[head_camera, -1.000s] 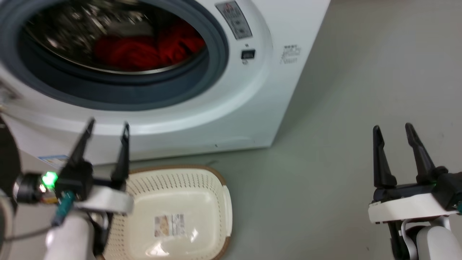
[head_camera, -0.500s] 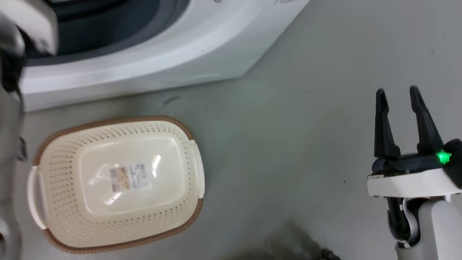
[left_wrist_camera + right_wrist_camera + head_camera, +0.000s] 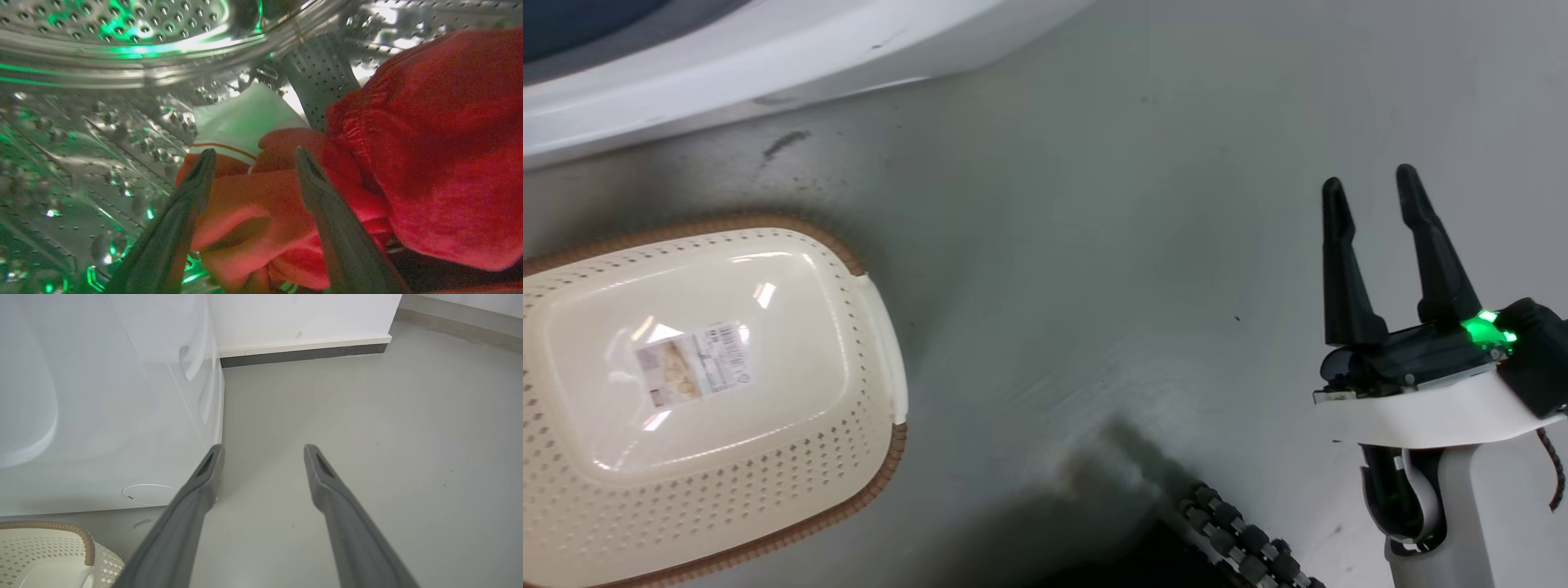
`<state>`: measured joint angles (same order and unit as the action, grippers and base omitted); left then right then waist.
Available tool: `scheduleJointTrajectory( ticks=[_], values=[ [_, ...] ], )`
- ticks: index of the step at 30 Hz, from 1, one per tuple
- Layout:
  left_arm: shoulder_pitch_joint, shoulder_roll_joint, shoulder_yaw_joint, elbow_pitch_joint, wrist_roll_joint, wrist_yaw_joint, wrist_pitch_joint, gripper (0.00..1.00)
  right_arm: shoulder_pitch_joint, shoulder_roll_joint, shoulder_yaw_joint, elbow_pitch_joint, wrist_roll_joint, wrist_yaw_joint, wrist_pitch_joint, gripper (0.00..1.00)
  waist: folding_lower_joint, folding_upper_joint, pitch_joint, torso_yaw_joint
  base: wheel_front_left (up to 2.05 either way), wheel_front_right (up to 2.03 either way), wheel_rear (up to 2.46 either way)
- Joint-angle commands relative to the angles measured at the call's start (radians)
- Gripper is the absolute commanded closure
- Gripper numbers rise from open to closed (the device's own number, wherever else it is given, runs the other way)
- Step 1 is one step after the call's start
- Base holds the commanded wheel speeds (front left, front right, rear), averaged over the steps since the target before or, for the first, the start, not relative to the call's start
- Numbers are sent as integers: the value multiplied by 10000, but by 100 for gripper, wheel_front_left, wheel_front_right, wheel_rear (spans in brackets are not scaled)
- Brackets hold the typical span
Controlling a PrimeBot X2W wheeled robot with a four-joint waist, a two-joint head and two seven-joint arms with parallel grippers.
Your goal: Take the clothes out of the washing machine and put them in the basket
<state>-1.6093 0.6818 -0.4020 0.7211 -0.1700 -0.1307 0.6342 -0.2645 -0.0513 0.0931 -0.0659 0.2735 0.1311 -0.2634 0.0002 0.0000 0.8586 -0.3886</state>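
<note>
While it gapes, left claw (image 3: 255, 150) faces clothes (image 3: 441, 134).

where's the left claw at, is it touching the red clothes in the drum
Cannot tell. In the left wrist view the open left claw frames the clothes, fingertips overlapping red fabric, but neither contact nor gap shows plainly.

I am looking down at a smooth grey floor (image 3: 1094, 204), which is catching a pale sheen of light. A dark scuff (image 3: 784, 144) is lying on it. Farther off, a white wall (image 3: 306, 314) is meeting the floor along a white skirting (image 3: 302, 345) with a dark strip running beneath it.
</note>
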Motion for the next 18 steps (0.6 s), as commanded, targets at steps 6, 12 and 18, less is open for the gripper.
scheduleJointTrajectory(
  ticks=[6,12,18],
  values=[
    [-876,436,-428,577,-297,10,1394,0,-56,19,425,-50,217,-8,-21,0,-2,0,568,-494,0,0,0],
    [-1095,724,-713,668,-429,10,2049,0,-69,17,662,-171,296,-7,-21,0,-2,0,751,-653,0,0,0],
    [-1029,901,-905,789,-728,9,2453,0,60,17,633,-295,259,-8,-21,0,-2,0,852,-656,0,0,0]
  ],
)
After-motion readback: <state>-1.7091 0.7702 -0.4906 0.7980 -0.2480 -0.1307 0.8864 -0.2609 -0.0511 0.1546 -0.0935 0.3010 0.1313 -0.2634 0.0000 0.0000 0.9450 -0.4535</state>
